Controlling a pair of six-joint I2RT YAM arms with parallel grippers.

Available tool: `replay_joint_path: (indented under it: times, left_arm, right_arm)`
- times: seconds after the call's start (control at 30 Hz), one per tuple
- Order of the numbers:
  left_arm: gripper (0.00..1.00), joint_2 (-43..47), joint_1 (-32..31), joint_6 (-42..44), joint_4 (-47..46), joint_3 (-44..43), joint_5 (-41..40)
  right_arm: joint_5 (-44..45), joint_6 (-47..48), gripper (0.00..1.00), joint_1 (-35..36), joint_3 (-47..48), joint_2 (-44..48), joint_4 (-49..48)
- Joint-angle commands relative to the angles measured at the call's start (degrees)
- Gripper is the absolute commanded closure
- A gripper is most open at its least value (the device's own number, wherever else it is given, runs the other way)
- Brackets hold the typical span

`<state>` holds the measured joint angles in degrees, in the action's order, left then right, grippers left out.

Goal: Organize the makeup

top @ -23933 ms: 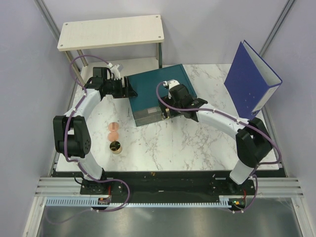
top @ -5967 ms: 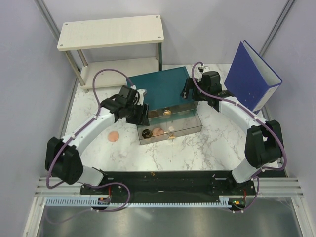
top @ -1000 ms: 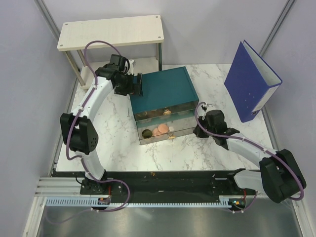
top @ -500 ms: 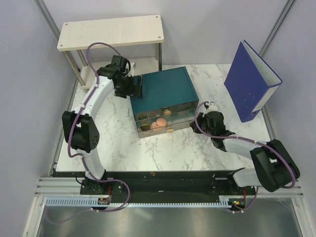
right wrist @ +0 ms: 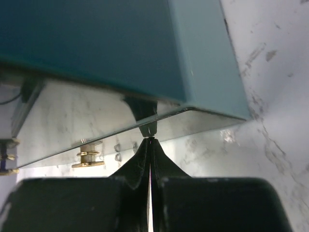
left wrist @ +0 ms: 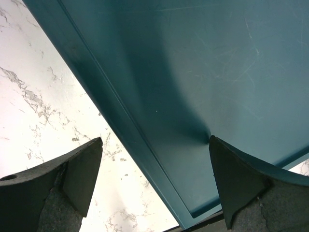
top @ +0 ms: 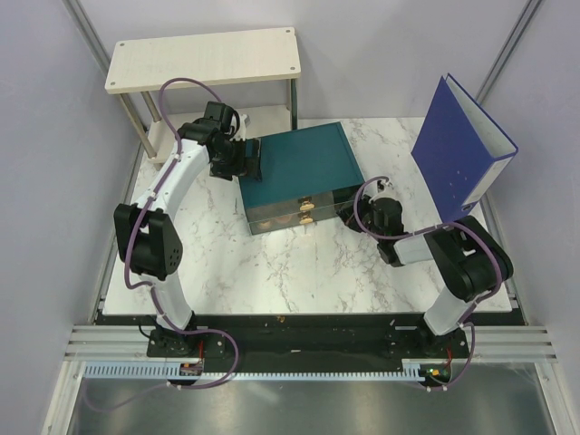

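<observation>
right gripper (right wrist: 149, 145): fingers pinched shut on nothing, tips nosed right up against the drawer front
drawer (top: 304, 214): was still hanging partly open half a sec ago, now sits flush in the teal box (top: 299, 168)
makeup: can just faintly see it through the drawer front now, and none is left on the counter (top: 299, 272). It's shut in there
left gripper (left wrist: 154, 169): fingers spread wide, empty, over the box's far left edge, bracing it by the look
task: looks basically finished to me

Top cam overhead; wrist cams prob. near teal box (top: 299, 163).
</observation>
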<state>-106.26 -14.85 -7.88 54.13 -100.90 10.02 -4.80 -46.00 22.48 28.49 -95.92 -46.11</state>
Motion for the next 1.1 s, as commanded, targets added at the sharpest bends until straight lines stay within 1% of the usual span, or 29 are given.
replay_joint_path:
  times: [0.0, 0.1, 0.13, 0.2, 0.23, 0.27, 0.3, 0.33, 0.4, 0.47, 0.5, 0.57, 0.6, 0.67, 0.7, 0.77, 0.8, 0.83, 0.87, 0.93, 1.07]
  left_arm:
    - [0.03, 1.4, 0.2, 0.1, 0.3, -2.3, -0.8]
    - [0.03, 2.5, 0.2, 0.1, 0.4, -2.5, -2.3]
    - [0.02, 3.0, 0.3, 0.1, 0.4, -2.5, -3.3]
    - [0.02, 4.4, 0.3, 0.0, 0.3, -3.1, -4.8]
    - [0.01, 4.8, 0.7, -0.1, 0.3, -3.2, -5.9]
    - [0.01, 5.3, 1.0, -0.4, 0.3, -3.4, -6.0]
    - [0.01, 5.8, 1.6, -0.7, 0.3, -3.5, -5.5]
    - [0.01, 6.1, 2.6, -1.0, 0.1, -3.5, -4.9]
    - [0.01, 6.4, 4.1, -2.2, 0.1, -3.3, -2.1]
    - [0.01, 6.9, 7.0, -3.5, -0.3, -2.2, 0.5]
    - [0.01, 6.9, 8.0, -3.7, -0.7, -1.6, 2.9]
    - [0.01, 7.3, 10.4, -3.7, -0.9, -0.4, 4.5]
    - [0.01, 7.3, 10.9, -3.7, -1.2, 0.2, 5.1]
    - [0.01, 7.5, 12.3, -3.0, -1.0, 1.6, 5.8]
    - [0.01, 7.6, 12.7, -2.6, -1.0, 2.1, 6.3]
    - [0.01, 8.3, 13.1, -1.7, -1.2, 4.1, 5.9]
    - [0.01, 8.6, 13.2, -1.5, -1.5, 5.0, 5.3]
    - [0.01, 8.9, 13.4, -1.4, -1.6, 6.5, 5.1]
    - [0.01, 9.5, 13.4, -1.3, -1.8, 7.5, 5.1]
    - [0.01, 10.1, 13.6, -1.4, -2.8, 10.0, 4.7]
    - [0.01, 11.5, 13.8, -2.1, -4.5, 13.1, 4.7]
  right_arm:
    - [-2.7, -3.9, 1.00, -0.2, 3.9, -0.5, -8.3]
    - [-0.7, -2.8, 1.00, -0.8, 3.4, 2.9, -3.0]
    - [0.1, -2.7, 1.00, -1.0, 3.2, 4.3, 2.7]
    - [5.2, -2.8, 1.00, -1.6, 3.2, 9.8, 10.3]
    - [7.8, -2.7, 1.00, -1.8, 3.4, 11.6, 18.3]
    - [12.7, -2.9, 1.00, -2.1, 3.6, 15.3, 22.1]
    - [14.7, -2.8, 1.00, -2.6, 3.8, 17.1, 25.5]
    - [17.3, -2.8, 1.00, -3.0, 4.4, 18.6, 31.7]
    - [22.3, -1.9, 1.00, -4.0, 4.9, 22.7, 36.0]
    - [24.6, -0.8, 1.00, -4.8, 6.0, 25.6, 39.6]
    - [26.0, 0.5, 0.91, -5.3, 6.3, 26.4, 40.0]
    - [27.5, 4.3, 0.71, -5.4, 8.2, 28.1, 41.1]
    - [28.5, 5.3, 0.52, -5.4, 9.9, 28.4, 41.3]
    - [29.1, 9.1, 0.37, -5.4, 11.8, 28.3, 41.9]
    - [29.2, 10.3, 0.27, -5.4, 14.0, 28.1, 42.1]
    - [28.7, 14.9, 0.19, -5.4, 16.1, 27.3, 42.2]
    - [27.9, 16.7, 0.12, -5.4, 17.9, 26.9, 41.6]
    - [27.7, 19.3, 0.08, -5.4, 18.8, 26.4, 41.5]
    - [27.4, 21.1, 0.02, -5.3, 20.5, 26.0, 41.3]
    - [26.1, 25.4, 0.02, -5.4, 22.3, 25.2, 40.9]
    - [24.3, 30.3, 0.02, -5.2, 26.2, 23.8, 40.7]
